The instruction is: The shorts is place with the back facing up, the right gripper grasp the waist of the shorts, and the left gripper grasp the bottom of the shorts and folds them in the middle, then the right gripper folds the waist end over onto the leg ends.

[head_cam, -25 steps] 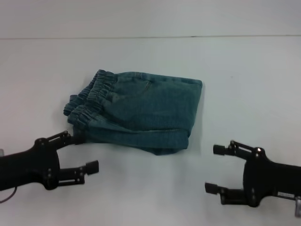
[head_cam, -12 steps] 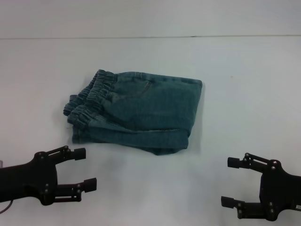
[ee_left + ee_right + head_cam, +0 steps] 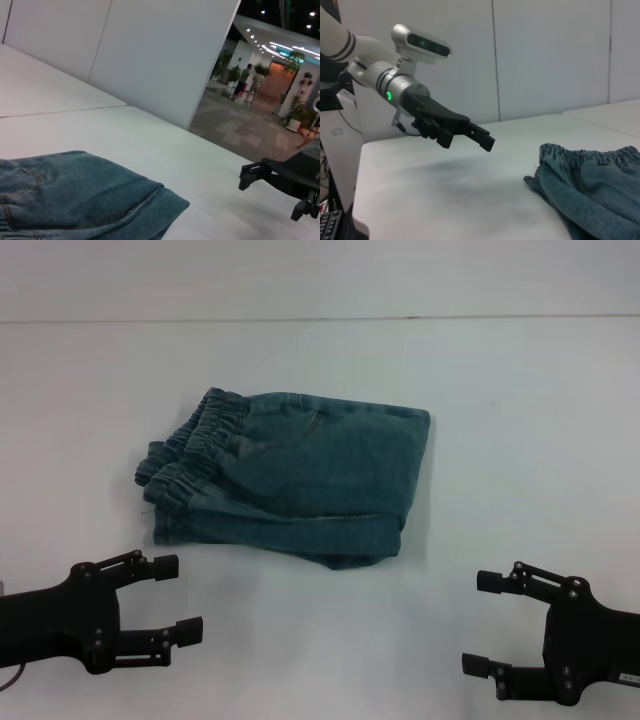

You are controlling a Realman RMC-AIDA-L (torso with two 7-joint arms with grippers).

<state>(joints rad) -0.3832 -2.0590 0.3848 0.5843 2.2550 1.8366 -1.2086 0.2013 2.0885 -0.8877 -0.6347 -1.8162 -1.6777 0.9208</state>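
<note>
With the shorts (image 3: 290, 478) lying folded mid-worktop (image 3: 520, 420), the left claw (image 3: 172, 598) and right claw (image 3: 482, 622) hover near the front edge, both spread and empty. Risk: stiff denim layers may spring open unrestrained.

You have one pair of denim shorts (image 3: 295, 480), folded, on one white table (image 3: 520, 420). You have two black grippers: one left gripper (image 3: 178, 598) and one right gripper (image 3: 482, 622), each with two fingers set apart. You can count two ruffled waistband layers at the folded bundle's edge, possibly more beneath. Past the table, two people appear far off, though they are small.
</note>
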